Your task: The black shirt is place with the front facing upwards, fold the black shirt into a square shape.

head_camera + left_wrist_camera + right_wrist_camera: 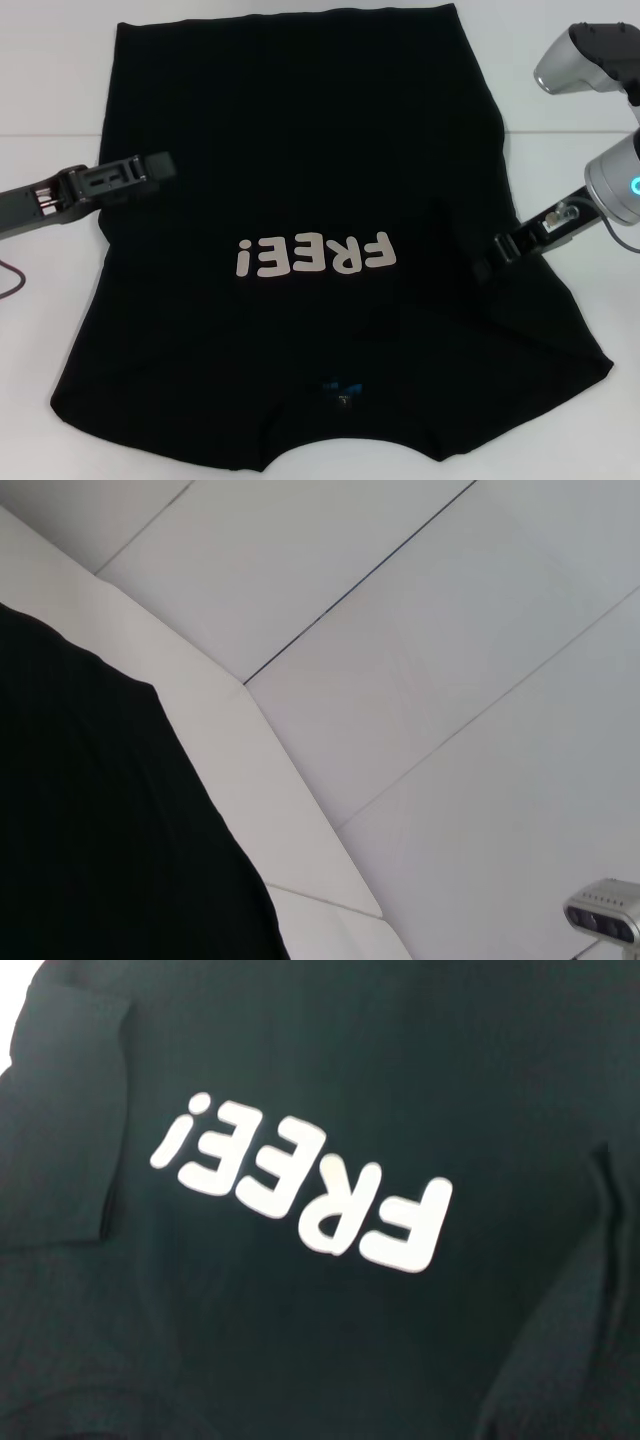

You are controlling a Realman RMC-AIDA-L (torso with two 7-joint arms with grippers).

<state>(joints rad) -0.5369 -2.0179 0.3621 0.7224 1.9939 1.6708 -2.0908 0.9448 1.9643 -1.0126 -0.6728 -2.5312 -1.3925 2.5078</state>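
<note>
The black shirt (300, 200) lies face up across the white table (60, 70), filling the centre of the head view, lettering (315, 262) inverted, blue neck label (340, 388) at lower centre. The left gripper (150, 165), at mid-left, hovers at the shirt's edge; the right gripper (492, 255), at mid-right, sits on the fabric; I cannot tell either's finger state. Both should probably pinch edges evenly, since this soft, limp fabric wrinkles.

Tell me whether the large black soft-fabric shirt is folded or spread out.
Mostly spread: the black shirt lies flat, front up, lettering and neck label showing. Both sleeves appear turned inward.
</note>
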